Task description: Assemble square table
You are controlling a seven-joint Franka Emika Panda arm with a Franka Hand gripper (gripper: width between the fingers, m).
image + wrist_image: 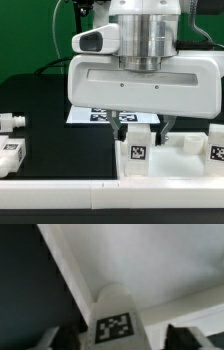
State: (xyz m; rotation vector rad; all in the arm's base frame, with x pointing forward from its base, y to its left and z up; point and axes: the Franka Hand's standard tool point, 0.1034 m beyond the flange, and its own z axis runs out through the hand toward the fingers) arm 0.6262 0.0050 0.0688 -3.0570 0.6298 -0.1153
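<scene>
On the black table (40,95) in the exterior view, white plastic square tray-like table top (188,160) at the exterior view's right, gripper (141,128) at a tagged leg standing upright in its corner (137,150), two short white tagged legs (12,152) well apart at the exterior view's left; in the wrist view, dark fingertips (52,339) flanking that upright leg, jaws apart, nothing grasped.

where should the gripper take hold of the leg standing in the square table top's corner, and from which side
Probably the upper end of the tagged leg standing in the corner of the square table top, from straight above. That leg is narrow enough to fit between the gripper's fingers, which straddle it in the wrist view; the table top is far too wide.
</scene>
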